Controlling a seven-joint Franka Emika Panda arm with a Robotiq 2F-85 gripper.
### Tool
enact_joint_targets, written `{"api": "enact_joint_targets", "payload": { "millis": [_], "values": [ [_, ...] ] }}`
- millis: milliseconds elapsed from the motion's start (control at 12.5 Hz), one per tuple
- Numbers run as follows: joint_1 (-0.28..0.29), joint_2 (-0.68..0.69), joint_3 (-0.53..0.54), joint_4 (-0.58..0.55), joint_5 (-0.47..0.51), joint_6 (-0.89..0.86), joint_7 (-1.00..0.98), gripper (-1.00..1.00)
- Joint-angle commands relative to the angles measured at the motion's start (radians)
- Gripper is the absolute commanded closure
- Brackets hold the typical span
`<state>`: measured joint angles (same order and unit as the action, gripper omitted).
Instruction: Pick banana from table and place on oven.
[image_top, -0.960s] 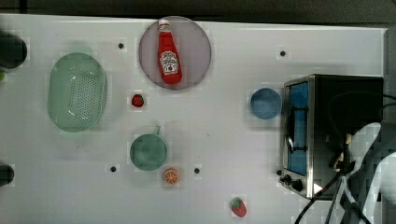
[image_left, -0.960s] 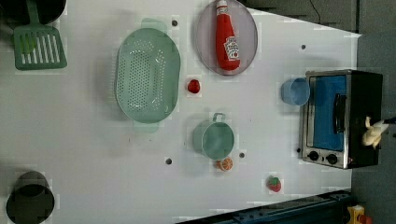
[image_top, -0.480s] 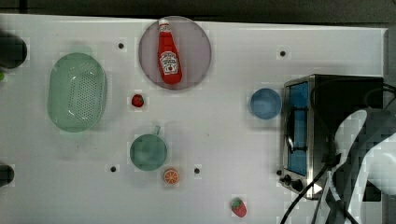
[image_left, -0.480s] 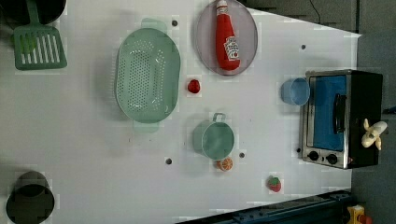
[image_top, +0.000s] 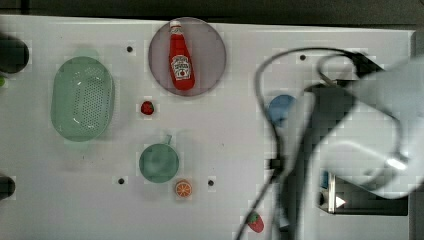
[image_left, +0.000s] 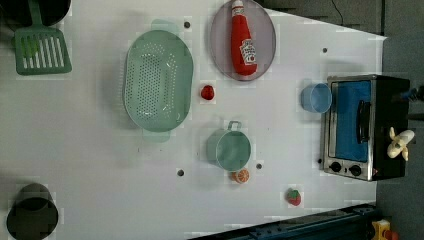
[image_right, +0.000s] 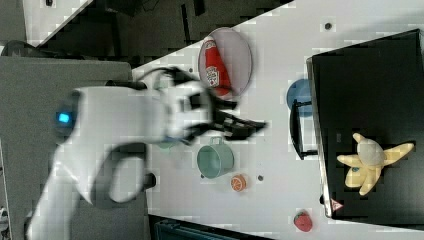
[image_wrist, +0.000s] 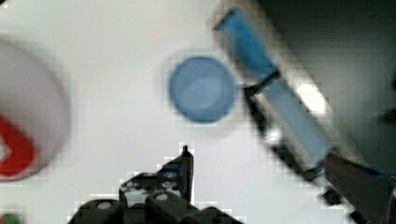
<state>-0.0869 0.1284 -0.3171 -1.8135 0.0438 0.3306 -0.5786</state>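
Arm swung off oven (image_left: 365, 125) since earlier frame, now over surface (image_right: 280, 65); banana (image_right: 372, 160) unmoved on oven top. Banana soft, pale yellow, cream peel flaps splayed; oven boxy, matte black top, silver front, blue glass door. Gripper (image_right: 252, 127) black, fingers spread wide, empty. Right view: banana well apart, at gripper's 3-4 o'clock; blue cup (image_wrist: 203, 88) between.

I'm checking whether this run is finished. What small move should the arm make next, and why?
Probably just keep pulling clear, with no re-grasp. The banana lies free on the black top of the oven, peel flaps splayed, nothing touching it. The gripper is open and empty, off the oven's door side above the table, so the placing looks done.
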Motion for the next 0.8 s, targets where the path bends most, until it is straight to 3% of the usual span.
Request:
{"api": "enact_joint_targets", "payload": {
  "millis": [80,240,800],
  "values": [
    [0.099,-0.098,0.106,0.033,-0.001,-0.031,0.424,-1.0],
    [0.103,-0.152,0.171,0.032,-0.002,-0.126,0.589,-1.0],
    [0.102,-0.316,0.216,0.022,-0.052,-0.269,0.597,-1.0]
  ]
}}
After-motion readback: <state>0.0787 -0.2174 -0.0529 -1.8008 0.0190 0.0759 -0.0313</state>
